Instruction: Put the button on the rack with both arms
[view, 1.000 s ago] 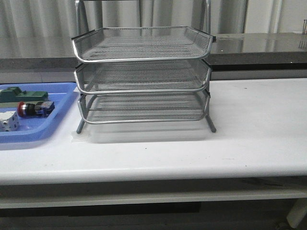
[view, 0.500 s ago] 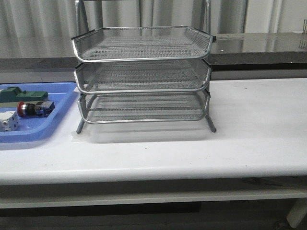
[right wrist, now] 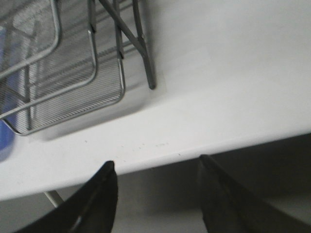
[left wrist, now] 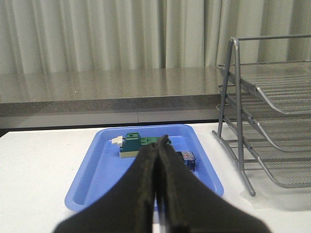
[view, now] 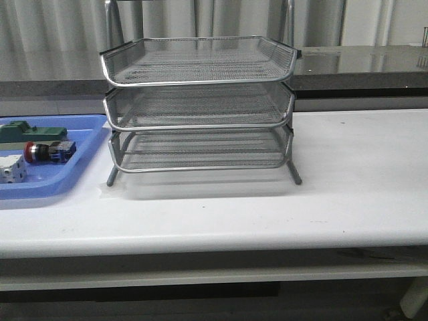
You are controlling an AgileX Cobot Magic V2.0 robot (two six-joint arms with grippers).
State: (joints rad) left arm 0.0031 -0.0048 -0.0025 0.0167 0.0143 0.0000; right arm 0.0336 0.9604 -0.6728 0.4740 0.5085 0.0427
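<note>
Front view: rack [view: 198,107] stands mid-bench [view: 348,194], three mesh tiers stacked. Left of it, blue tray [view: 47,180] holds the button [view: 48,152], lying on its side, red head pointing left; green block [view: 33,132] behind it, white cube [view: 12,168] in front. No arms visible.

Left wrist view: left tool [left wrist: 156,145] clenched, fingers pressed together, empty, aimed over the tray; button partly hidden behind it.

Right wrist view: right tool [right wrist: 155,167] released, fingers well apart, empty, at the bench edge near the rack's lowest tier.
</note>
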